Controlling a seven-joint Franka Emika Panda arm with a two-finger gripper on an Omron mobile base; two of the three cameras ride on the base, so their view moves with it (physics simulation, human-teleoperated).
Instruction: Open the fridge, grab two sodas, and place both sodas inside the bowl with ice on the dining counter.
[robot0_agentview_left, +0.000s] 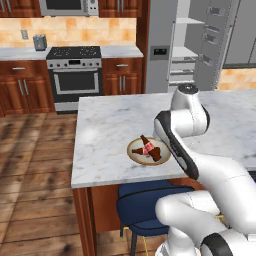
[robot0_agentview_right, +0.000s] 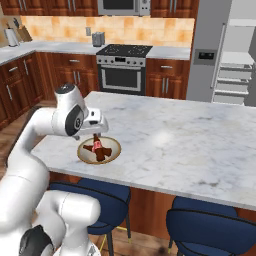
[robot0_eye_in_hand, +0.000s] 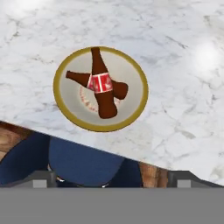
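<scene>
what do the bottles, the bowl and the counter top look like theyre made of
Bottles: likely dark brown glass, smooth, with red labels. Bowl: looks like glazed ceramic, pale inside with a tan rim, though it could be plastic. Counter top: white-grey veining and bright glare spots suggest polished marble.

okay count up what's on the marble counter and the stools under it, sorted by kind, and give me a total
Soda bottles: 2, crossed over each other in the bowl, one on top, the other beneath.
Bowl: 1, on the counter near its edge.
Blue stools: 2, one below the bowl, one farther along.
Total: 5
</scene>
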